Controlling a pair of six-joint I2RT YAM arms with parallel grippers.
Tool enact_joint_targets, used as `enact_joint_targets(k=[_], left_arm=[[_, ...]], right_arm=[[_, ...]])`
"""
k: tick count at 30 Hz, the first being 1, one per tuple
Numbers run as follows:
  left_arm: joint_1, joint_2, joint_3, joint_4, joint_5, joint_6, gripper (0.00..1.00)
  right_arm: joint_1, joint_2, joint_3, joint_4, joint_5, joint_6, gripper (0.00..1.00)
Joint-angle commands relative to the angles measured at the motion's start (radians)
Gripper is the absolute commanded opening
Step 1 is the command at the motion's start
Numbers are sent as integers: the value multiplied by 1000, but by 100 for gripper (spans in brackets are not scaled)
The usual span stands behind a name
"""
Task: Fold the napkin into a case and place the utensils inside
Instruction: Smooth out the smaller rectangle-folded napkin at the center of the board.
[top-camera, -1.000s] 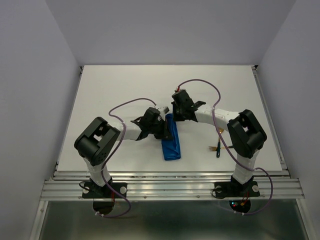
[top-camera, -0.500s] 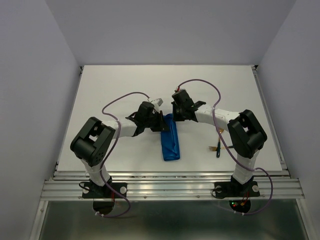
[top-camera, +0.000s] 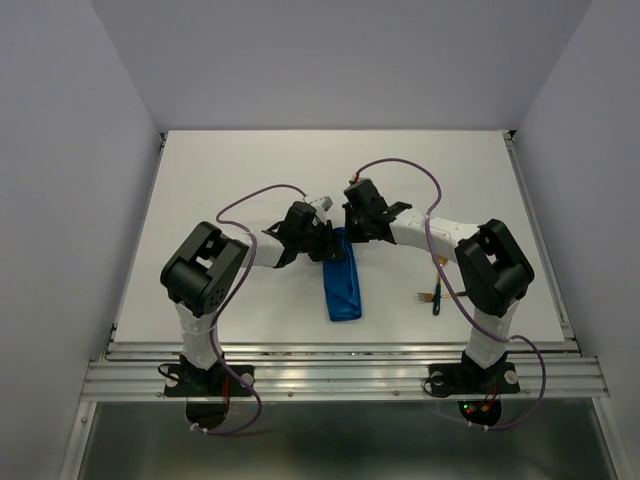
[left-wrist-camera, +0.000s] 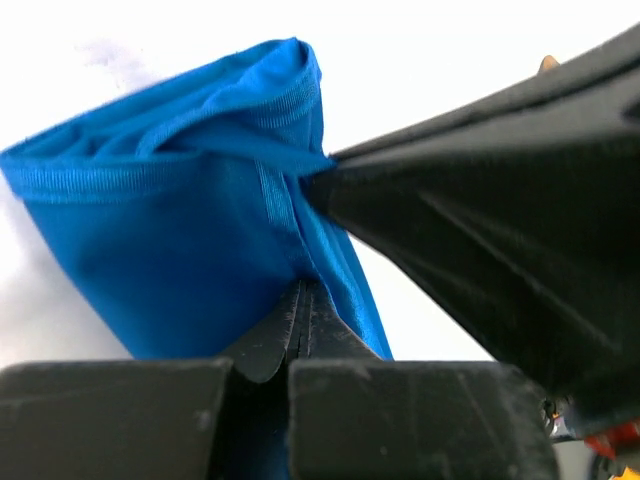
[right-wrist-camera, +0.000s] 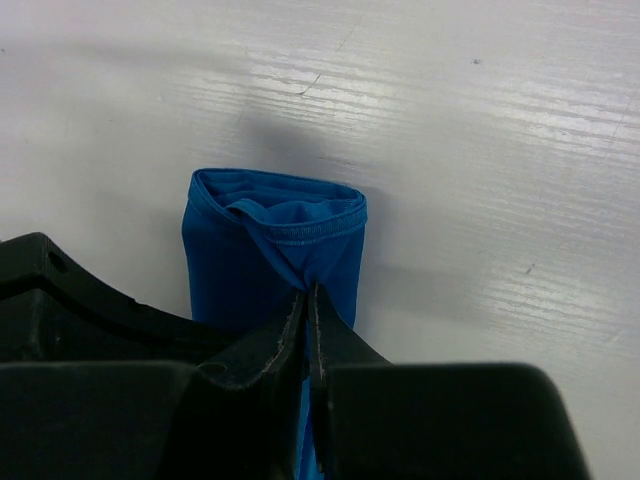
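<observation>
Spreading across most of the top view, the white table carries everything else. The napkin lies near its centre, a little toward 6 o'clock. It is folded into a narrow bright blue strip whose long axis runs from 12 to 6 o'clock. Its 6 o'clock end lies flat on the table, and its 12 o'clock end is where both grippers meet.

The left gripper reaches that end from 9 o'clock. In the left wrist view its fingertips are pressed tight together against the cloth, with a stitched hem running down into them, but it is shut on nothing and only presses against the napkin. The right gripper comes in from 3 o'clock. In its own wrist view its jaws stand nearly together around a gather of blue fabric, and creases converge on the tips. Above that pinch the layers curl open in a rounded mouth. In the left wrist view the right gripper's black finger nips a fold at the cloth's edge.

The utensils lie at about 4 o'clock on the table, well apart from the napkin and just beside the right arm. A gold tip and a dark green handle show, and the tines at the tip mark a fork.
</observation>
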Motion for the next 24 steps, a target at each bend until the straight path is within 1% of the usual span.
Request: enact_joint_targets(k=[1,7,9,11,17,19,24], left_arm=[[-4,21,56,62,9,-16,0],[-3,69,96,64,9,-16,0],[3,69,88,65,17,-18,0],[8,55,70,79,31,-24,0],[17,-72,10,87,40,-23,0],[22,-86,5,76,16,-15,0],[33,-51,25,47,23,2,0]], right_arm=[[11,-35,-2,31,-21,12,9],[11,-36,-16,35,-31,12,9],[11,-44,-20,35,-23,14,9],[11,-49,-27,35,-9,17,9],[11,-46,-23,34,6,15,9],[11,-44,-20,34,5,17,9],[11,-44,-10,34,5,21,9]])
